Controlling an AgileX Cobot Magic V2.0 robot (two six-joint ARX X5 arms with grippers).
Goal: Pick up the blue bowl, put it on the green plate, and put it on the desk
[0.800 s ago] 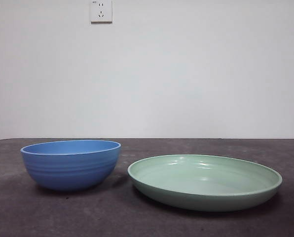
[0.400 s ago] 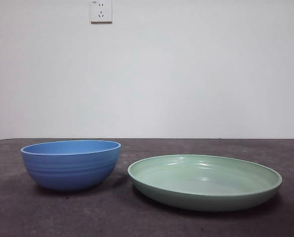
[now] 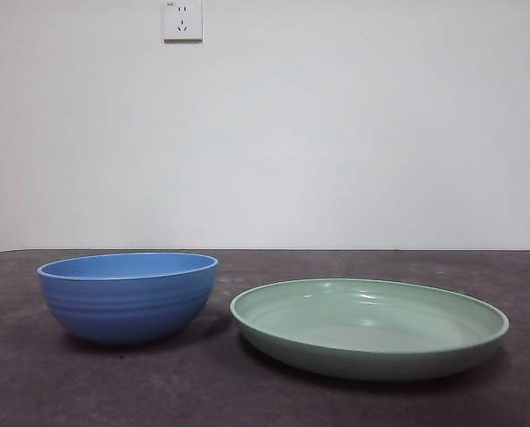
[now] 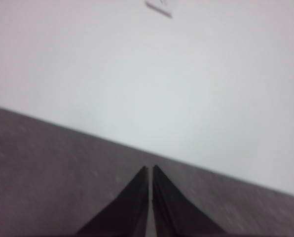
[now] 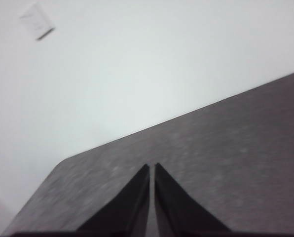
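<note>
On the desk I see the blue bowl just left of the green plate, both grippers' jaws pinched together, neither wrist view showing it, so nearer arm unclear.

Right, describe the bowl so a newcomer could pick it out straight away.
Start from the dark grey-brown desk in front of the white wall with its socket. Two dishes sit on it side by side without touching, and the bowl is the one below the socket in the front view. Unlike the wide, shallow green plate beside it, it is deep, narrow and blue, with faint ridges around its outside.
</note>
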